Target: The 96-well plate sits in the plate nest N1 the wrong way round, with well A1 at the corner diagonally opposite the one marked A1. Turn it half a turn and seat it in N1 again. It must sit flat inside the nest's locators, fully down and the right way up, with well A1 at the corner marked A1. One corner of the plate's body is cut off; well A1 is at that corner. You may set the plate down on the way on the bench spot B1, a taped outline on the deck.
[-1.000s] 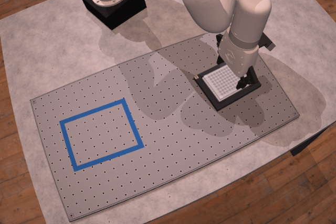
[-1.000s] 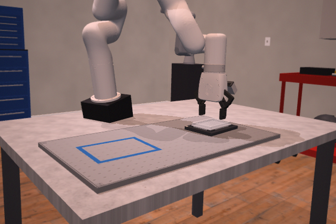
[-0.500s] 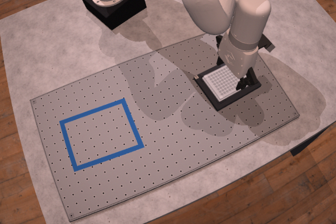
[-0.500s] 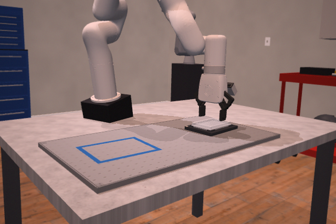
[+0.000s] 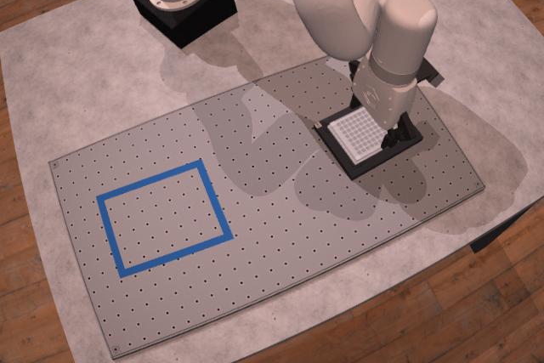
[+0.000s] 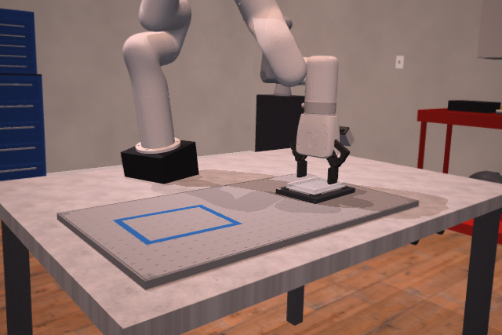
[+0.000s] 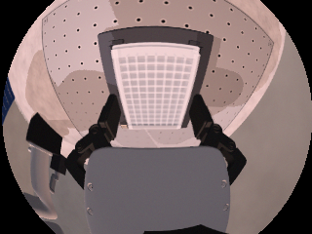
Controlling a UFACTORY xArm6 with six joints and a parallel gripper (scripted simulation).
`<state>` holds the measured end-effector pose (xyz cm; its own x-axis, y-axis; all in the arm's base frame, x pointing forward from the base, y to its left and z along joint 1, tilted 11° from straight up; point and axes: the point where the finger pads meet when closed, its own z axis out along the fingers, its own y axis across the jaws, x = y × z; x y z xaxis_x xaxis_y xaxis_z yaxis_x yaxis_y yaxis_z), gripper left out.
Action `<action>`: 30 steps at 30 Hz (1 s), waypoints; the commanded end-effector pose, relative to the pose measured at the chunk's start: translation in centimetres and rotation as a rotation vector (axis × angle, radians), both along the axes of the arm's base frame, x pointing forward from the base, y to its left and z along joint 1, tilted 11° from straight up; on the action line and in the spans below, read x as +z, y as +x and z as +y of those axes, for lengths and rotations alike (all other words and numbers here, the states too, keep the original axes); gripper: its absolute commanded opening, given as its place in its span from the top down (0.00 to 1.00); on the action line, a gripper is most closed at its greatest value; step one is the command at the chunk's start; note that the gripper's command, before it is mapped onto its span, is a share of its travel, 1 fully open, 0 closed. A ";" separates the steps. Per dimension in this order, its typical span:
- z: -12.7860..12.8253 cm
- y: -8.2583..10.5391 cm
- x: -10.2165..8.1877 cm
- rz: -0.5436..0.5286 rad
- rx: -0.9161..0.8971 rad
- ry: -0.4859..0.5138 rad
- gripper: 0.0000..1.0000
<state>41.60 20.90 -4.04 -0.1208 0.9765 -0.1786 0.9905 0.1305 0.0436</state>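
The white 96-well plate (image 5: pixel 358 133) lies flat in the black nest N1 at the right of the deck. It also shows in the exterior view (image 6: pixel 314 185) and in the wrist view (image 7: pixel 156 86). My gripper (image 6: pixel 317 172) is open and hangs just above the plate, one finger over each long side, as the wrist view (image 7: pixel 156 113) shows. The fingertips are close to the plate's top edge; nothing is between them but the plate below. A small white tag (image 5: pixel 316 124) marks the nest's left corner. I cannot make out the plate's cut corner.
The blue taped outline B1 (image 5: pixel 162 217) lies on the perforated deck at the left, also in the exterior view (image 6: pixel 176 222). The arm's black base (image 5: pixel 184 1) stands at the back of the table.
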 end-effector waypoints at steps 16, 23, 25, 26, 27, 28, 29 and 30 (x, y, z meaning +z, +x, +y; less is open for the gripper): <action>-0.1 0.2 -0.9 -0.003 0.000 0.002 0.00; -0.1 0.2 -1.0 -0.003 0.000 0.002 0.00; -0.1 0.2 -1.0 -0.003 0.000 0.002 0.00; -0.1 0.2 -1.0 -0.003 0.000 0.002 0.00; -0.1 0.2 -1.0 -0.003 0.000 0.002 0.00; -0.1 0.2 -1.0 -0.003 0.000 0.002 0.00; -0.1 0.2 -1.0 -0.003 0.000 0.002 0.00; -0.1 0.2 -1.0 -0.003 0.000 0.002 0.00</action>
